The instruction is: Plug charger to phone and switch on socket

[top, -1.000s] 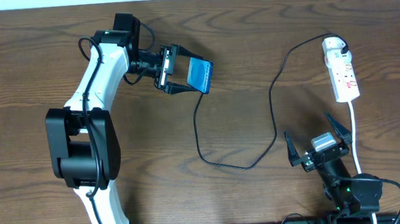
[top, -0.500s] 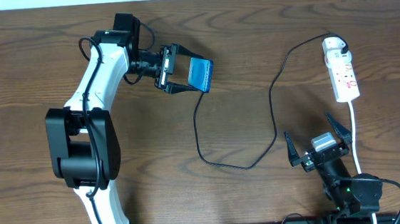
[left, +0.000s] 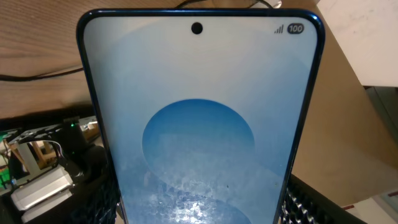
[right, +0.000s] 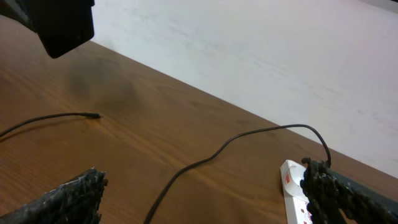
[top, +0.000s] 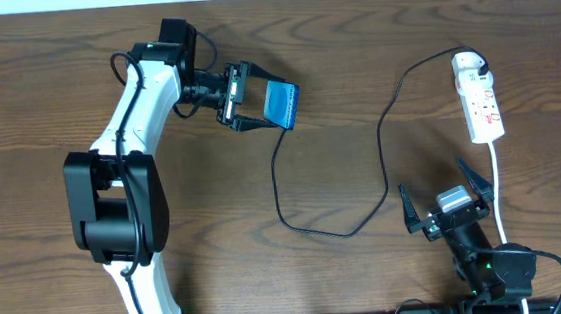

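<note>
1. Starting nearest, on the right side of the brown wooden table (top: pixel 24 87): right gripper (top: pixel 437 187), well above the wood, jaws spread wide, nothing between them.
2. Just right of that gripper: thick white cord (top: pixel 496 185), running away toward the far side and into the near end of the socket (top: pixel 481 101).
3. A bit farther, in the middle: charger (top: pixel 379 139), a thin black cable, lying loose on the wood in a big bend, well apart from the right gripper.
4. Following the cable far and right: up in a curve to a black plug (top: pixel 478 62), pushed into the far, round end of the white socket. Red marks on the socket, too small to tell on from off.
5. Following the cable the other way, far and left: small tip (right: pixel 93 116), lying flat on the table, free, not in the phone (top: pixel 281 104).
6. Just past that tip: the phone, lifted off the wood and tilted, on the far left-middle part of the table.
7. Holding it: left gripper (top: pixel 268 105), at the end of the white left arm (top: pixel 131 109), jaws closed on the phone's two sides.
8. Seen close from the left wrist: screen turned to that camera, light blue with a big darker blue circle, a small black dot near the top edge.
</note>
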`<state>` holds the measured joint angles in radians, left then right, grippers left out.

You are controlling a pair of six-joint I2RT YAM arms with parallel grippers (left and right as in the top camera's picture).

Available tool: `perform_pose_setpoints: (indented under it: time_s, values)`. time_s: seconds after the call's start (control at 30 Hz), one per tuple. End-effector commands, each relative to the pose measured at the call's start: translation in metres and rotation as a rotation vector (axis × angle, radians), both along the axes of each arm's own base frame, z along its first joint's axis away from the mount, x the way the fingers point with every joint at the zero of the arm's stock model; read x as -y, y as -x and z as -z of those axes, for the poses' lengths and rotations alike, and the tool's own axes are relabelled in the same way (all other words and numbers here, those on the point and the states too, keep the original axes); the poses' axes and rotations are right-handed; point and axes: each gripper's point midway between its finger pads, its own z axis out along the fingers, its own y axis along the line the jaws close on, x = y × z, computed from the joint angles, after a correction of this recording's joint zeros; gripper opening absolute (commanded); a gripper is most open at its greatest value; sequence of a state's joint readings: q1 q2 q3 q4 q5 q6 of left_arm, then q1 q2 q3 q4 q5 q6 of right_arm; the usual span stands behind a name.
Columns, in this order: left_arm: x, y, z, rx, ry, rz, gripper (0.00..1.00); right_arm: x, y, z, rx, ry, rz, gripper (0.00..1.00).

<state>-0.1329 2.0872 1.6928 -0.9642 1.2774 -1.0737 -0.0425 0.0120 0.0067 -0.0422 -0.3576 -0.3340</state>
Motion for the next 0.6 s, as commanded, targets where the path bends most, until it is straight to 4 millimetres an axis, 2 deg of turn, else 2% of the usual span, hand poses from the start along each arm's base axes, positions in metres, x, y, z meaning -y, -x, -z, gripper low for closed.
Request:
perform_pose_setpoints:
  time_s: [0.0, 0.57]
  values:
    - [0.0027, 0.0041, -0.0222, 0.021, 0.054, 0.007, 0.64, -0.0001, 0.0001, 0.0007, 0.002, 0.011, 0.003, 0.99]
    - [0.0022, 0.0037, -0.0203, 0.023, 0.043, 0.005, 0.64, -0.0001, 0.0001, 0.0007, 0.002, 0.011, 0.003, 0.99]
